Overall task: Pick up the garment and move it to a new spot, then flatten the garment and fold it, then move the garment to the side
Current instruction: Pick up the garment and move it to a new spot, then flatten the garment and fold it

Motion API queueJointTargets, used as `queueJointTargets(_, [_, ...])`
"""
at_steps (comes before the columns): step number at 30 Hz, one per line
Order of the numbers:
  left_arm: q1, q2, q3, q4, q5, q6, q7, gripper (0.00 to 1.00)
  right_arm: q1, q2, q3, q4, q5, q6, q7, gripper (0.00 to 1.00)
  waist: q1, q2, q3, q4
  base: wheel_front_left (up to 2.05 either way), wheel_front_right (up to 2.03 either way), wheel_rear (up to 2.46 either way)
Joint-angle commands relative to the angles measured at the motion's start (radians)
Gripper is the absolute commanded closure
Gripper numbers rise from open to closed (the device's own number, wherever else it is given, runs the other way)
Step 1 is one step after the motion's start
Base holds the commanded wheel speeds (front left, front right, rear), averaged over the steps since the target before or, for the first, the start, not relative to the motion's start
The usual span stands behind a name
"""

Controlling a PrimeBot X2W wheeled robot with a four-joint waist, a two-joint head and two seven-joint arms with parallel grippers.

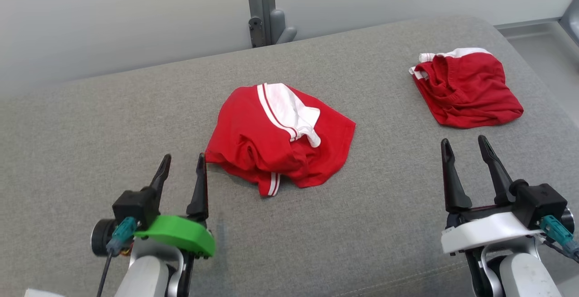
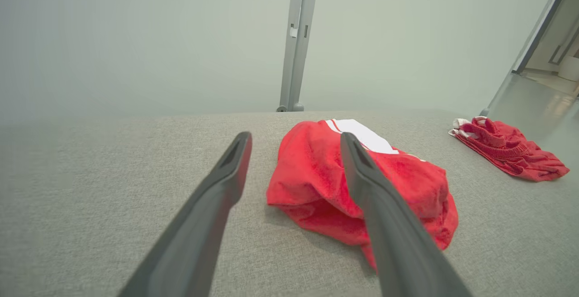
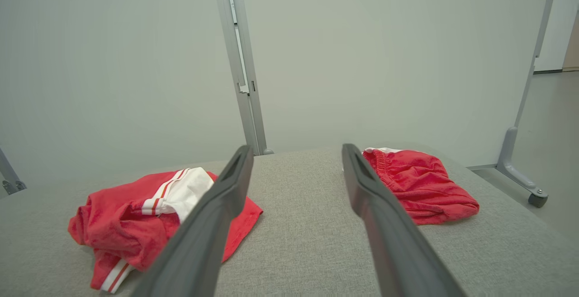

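Note:
A crumpled red garment [image 1: 253,129] with white stripes and a white panel lies in a heap at the middle of the grey fabric surface [image 1: 90,129]. My left gripper [image 1: 184,161] stands open just left of the heap's near corner, with nothing between its fingers. In the left wrist view the garment [image 2: 312,175] sits just ahead of and to the right of the left gripper [image 2: 295,139]. My right gripper [image 1: 465,144] is open and empty at the lower right. From the right wrist, the garment [image 3: 117,215] is off to the left of the right gripper [image 3: 297,152].
A second red garment [image 1: 470,89] with white trim lies near the surface's far right corner, beyond my right gripper. A grey metal post [image 1: 264,7] stands against the pale wall behind. The floor [image 1: 543,53] drops off past the right edge.

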Motion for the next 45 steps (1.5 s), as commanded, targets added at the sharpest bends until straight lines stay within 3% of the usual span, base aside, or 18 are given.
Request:
queueJointTargets(1, [0.049, 0.004, 0.024, -0.031, 0.017, 0.014, 0.0, 0.0, 0.02, -0.001, -0.006, 0.004, -0.008, -0.001, -0.009, 0.0, 0.0, 0.0095, -0.015, 0.013, 0.0, 0.0, 0.0])
queueJointTargets(7, [0.194, -0.004, 0.12, -0.155, 0.041, 0.056, 0.0, 0.0, 0.055, -0.001, 0.003, 0.012, -0.013, -0.001, -0.02, 0.0, 0.0, 0.0095, -0.032, 0.039, 0.0, 0.0, 0.0])
queueJointTargets(14, [0.283, -0.026, 0.165, -0.229, 0.06, 0.067, 0.0, 0.0, 0.08, -0.001, 0.024, 0.036, 0.002, -0.001, -0.032, 0.0, 0.0, 0.0095, -0.042, 0.09, 0.0, 0.0, 0.0])
queueJointTargets(23, [0.301, -0.038, 0.178, -0.225, 0.08, 0.056, 0.0, 0.0, 0.078, -0.001, 0.037, 0.062, 0.019, -0.001, -0.047, 0.0, 0.0, 0.0095, -0.043, 0.12, 0.0, 0.0, 0.0])
queueJointTargets(45, [0.292, -0.045, 0.19, -0.214, 0.099, 0.049, 0.0, 0.0, 0.048, -0.001, 0.049, 0.087, 0.008, -0.002, -0.052, 0.0, 0.0, 0.0095, -0.032, 0.121, 0.0, 0.0, 0.0])
